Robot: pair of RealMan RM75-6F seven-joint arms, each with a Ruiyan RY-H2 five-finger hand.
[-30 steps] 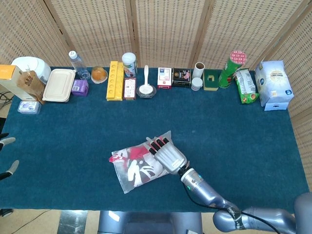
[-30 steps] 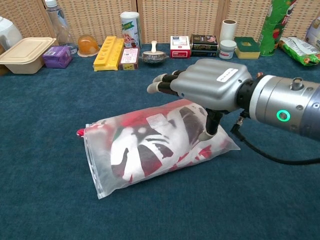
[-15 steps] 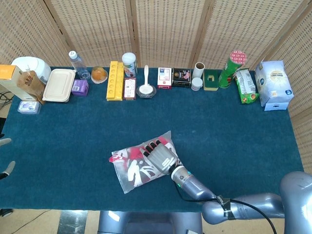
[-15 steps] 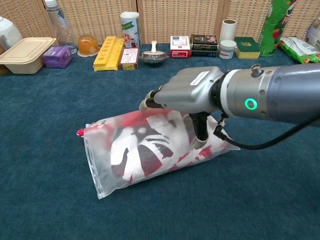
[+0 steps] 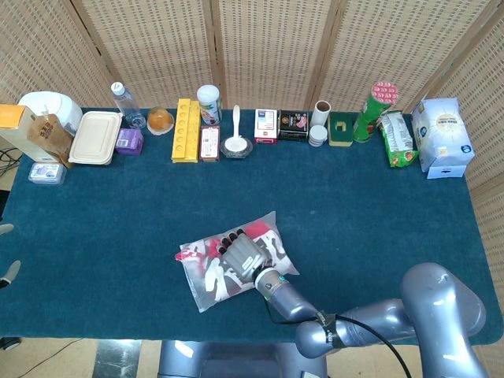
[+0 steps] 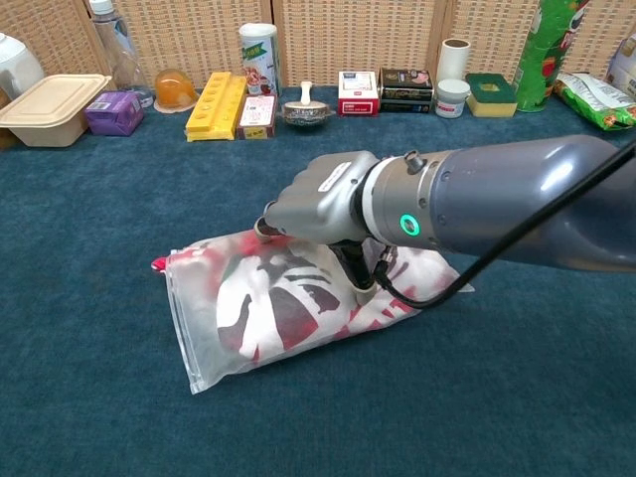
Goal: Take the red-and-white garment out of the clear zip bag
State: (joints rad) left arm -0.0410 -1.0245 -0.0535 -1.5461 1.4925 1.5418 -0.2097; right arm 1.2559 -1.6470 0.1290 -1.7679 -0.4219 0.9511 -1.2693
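Observation:
The clear zip bag (image 6: 224, 343) lies flat on the blue table cloth (image 6: 89, 199), near the front middle; it also shows in the head view (image 5: 203, 285). The red-and-white garment (image 6: 283, 298) is inside it, and a small red bit (image 6: 157, 264) shows at the bag's left end. My right hand (image 6: 323, 199) lies palm down across the bag's middle and right part, its fingers reaching over the far edge and the thumb pressing the top. From the head view the right hand (image 5: 240, 256) covers the bag's centre. Two pale fingertips (image 5: 6, 272) at the left edge, off the table, look like my left hand.
A row of items lines the far edge: a water bottle (image 5: 122, 98), a beige lunch box (image 5: 94, 138), a yellow tray (image 5: 185, 130), small boxes (image 5: 266, 126), a green can (image 5: 374, 106) and a white packet (image 5: 442, 138). Bare cloth surrounds the bag.
My right hand has slid left along the bag, from its right end to its middle, and come down onto it, flattening it. The fingertips at the left edge have drifted slightly outward.

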